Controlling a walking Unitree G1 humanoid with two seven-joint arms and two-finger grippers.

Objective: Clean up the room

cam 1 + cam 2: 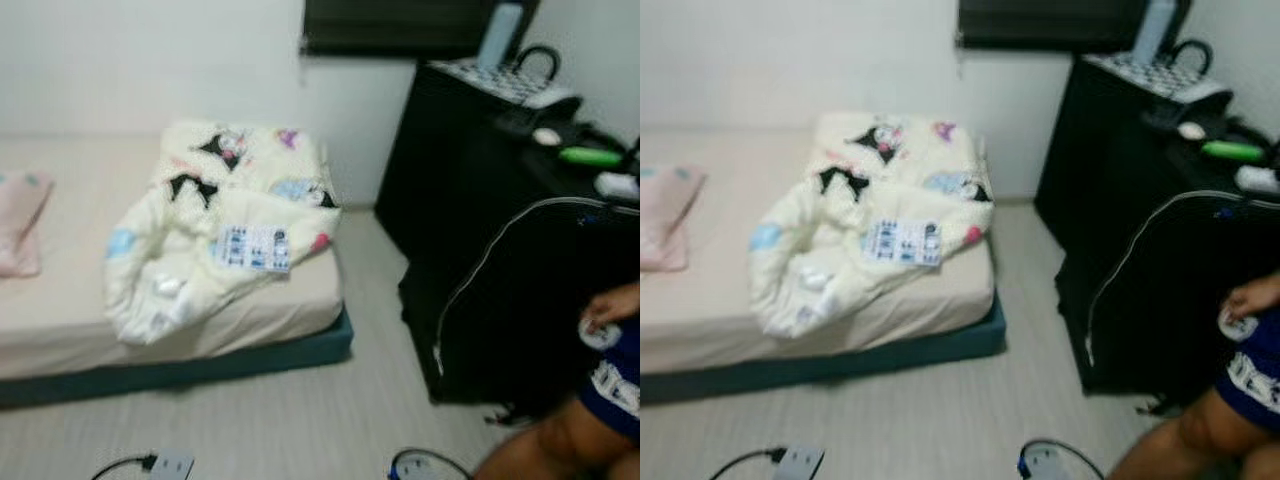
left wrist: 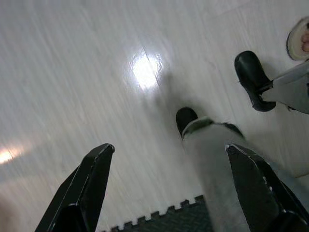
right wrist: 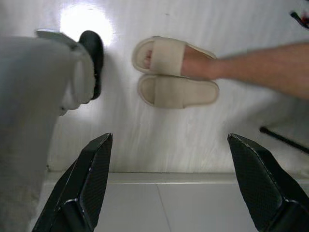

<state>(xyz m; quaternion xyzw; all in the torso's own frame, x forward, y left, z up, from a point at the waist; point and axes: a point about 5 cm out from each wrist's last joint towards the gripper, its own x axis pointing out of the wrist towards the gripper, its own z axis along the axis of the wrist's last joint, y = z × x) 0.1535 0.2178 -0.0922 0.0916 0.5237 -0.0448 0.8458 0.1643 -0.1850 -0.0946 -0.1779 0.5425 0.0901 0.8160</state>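
Both grippers hang idle over pale floor, left gripper [image 2: 169,188] and right gripper [image 3: 169,183], jaws spread wide, holding nothing.
Crumpled cream cartoon-print quilt [image 1: 220,225] lies at frame centre on the low beige mattress [image 1: 70,300]; probably soft, bulky, light; pinch a thick fold near its edge.
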